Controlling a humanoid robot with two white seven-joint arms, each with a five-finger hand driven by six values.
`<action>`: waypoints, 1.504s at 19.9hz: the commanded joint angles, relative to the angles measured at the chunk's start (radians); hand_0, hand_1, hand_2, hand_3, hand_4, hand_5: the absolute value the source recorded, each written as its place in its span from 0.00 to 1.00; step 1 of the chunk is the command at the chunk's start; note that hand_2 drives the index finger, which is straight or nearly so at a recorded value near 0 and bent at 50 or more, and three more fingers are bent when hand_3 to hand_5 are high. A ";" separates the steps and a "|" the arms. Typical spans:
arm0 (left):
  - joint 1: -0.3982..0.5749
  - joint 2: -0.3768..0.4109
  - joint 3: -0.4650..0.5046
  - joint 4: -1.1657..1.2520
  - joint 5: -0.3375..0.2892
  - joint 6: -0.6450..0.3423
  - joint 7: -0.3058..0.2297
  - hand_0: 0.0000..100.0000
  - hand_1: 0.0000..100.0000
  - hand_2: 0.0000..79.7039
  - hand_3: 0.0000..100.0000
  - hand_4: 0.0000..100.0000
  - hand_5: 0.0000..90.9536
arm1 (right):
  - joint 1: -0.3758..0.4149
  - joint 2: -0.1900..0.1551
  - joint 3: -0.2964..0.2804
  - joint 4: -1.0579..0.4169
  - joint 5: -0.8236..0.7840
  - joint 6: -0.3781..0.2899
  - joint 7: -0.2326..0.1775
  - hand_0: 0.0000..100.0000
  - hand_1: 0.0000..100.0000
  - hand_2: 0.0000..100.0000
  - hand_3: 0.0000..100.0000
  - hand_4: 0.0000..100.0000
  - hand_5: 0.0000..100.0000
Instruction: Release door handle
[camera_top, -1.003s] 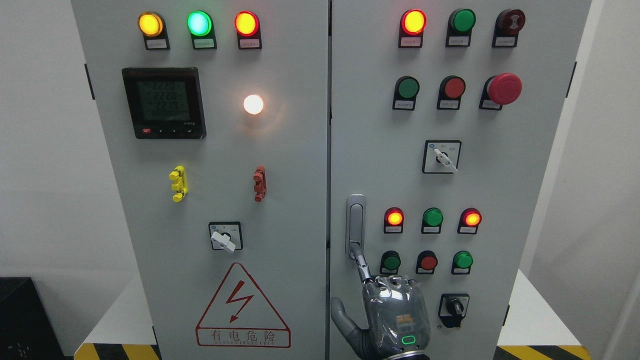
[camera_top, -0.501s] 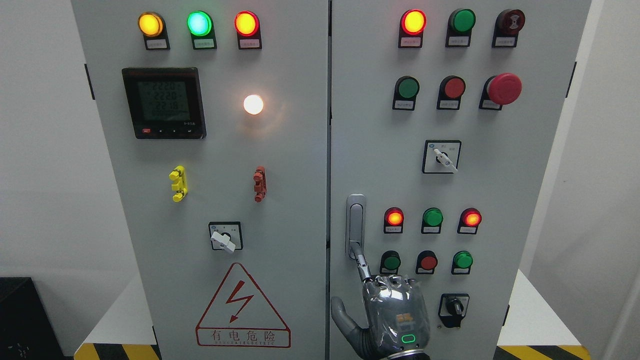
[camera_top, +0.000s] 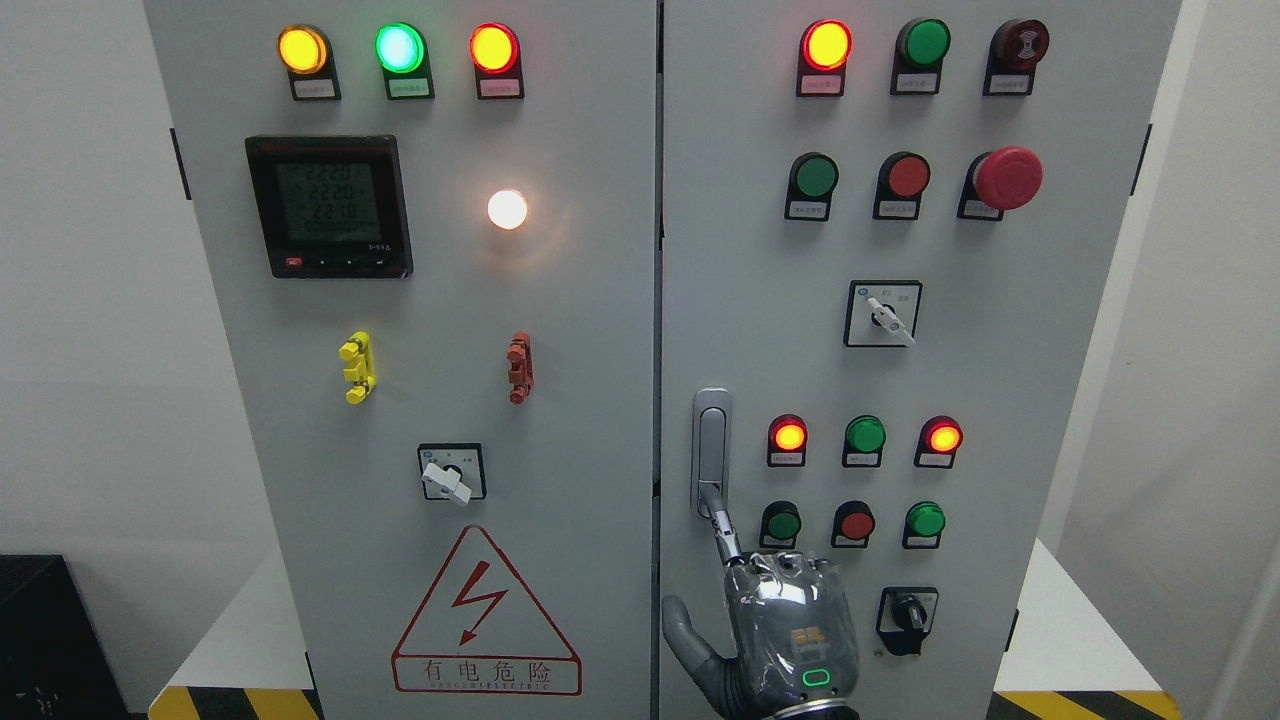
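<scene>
The silver door handle (camera_top: 711, 450) stands upright on the left edge of the right cabinet door (camera_top: 740, 300). My right hand (camera_top: 790, 625) comes up from the bottom edge, its back toward me. Its index finger (camera_top: 724, 525) is stretched out and its tip touches the lower end of the handle. The other fingers are curled at the knuckles, the thumb (camera_top: 685, 630) sticks out to the left, and the hand grasps nothing. My left arm does not show.
Lit and unlit push buttons (camera_top: 857, 522) and a black rotary switch (camera_top: 908, 612) sit right of the hand. A red emergency stop (camera_top: 1008, 178) is at the upper right. The left door carries a meter (camera_top: 328, 205) and a hazard sign (camera_top: 485, 620).
</scene>
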 joint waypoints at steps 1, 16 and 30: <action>0.000 0.000 -0.020 -0.015 0.000 0.000 -0.001 0.00 0.00 0.03 0.08 0.01 0.00 | -0.001 0.000 -0.013 0.009 0.000 0.001 0.003 0.39 0.27 0.00 1.00 1.00 0.99; 0.000 0.000 -0.020 -0.017 0.000 0.000 0.001 0.00 0.00 0.03 0.08 0.01 0.00 | 0.002 0.000 -0.013 0.015 -0.003 -0.001 0.029 0.39 0.27 0.00 1.00 1.00 0.99; 0.000 0.000 -0.020 -0.015 0.000 0.000 -0.001 0.00 0.00 0.03 0.08 0.01 0.00 | 0.008 0.003 0.001 0.016 -0.006 -0.001 0.029 0.38 0.27 0.00 1.00 1.00 0.99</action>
